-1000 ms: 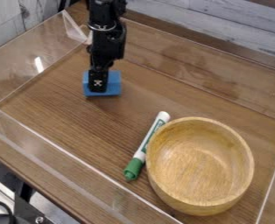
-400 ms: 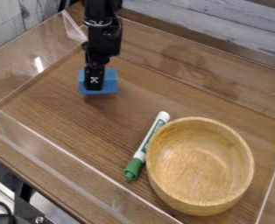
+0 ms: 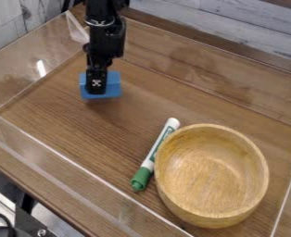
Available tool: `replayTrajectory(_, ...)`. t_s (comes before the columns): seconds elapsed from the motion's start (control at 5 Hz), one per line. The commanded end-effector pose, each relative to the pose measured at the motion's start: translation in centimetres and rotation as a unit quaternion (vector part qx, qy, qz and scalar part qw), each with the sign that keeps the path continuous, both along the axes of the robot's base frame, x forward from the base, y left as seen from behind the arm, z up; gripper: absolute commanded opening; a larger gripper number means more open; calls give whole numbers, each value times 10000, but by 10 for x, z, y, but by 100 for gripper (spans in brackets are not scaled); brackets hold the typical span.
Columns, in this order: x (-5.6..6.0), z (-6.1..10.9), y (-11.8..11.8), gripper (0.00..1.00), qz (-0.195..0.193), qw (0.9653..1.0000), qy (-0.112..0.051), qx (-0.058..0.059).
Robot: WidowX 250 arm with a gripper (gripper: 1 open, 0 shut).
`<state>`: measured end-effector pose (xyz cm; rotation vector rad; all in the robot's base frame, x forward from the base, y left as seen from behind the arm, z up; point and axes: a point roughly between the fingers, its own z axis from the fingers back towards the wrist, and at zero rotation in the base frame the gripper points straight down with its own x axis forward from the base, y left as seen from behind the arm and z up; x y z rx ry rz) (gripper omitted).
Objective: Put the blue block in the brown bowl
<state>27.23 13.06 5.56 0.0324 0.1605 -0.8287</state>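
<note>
The blue block is at the left of the wooden table, at or just above its surface. My gripper points straight down onto its top and is shut on it, black fingers covering the middle of the block. At the front right stands the brown bowl, wide, shallow and with nothing inside. Block and bowl are well apart.
A green-and-white marker pen lies diagonally just left of the bowl, between it and the block. Clear plastic walls fence the table along the front and left. A grey plank wall runs behind.
</note>
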Motion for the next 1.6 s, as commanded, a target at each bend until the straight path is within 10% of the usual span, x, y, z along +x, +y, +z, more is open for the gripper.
replayTrajectory(0.0,9,29,9,0,44,9988,-454,182)
replayTrajectory(1.0,-26,83,70,0,432,9937,-709,751)
replayTrajectory(1.4,-16,96,16,0,497,9927,-814,734)
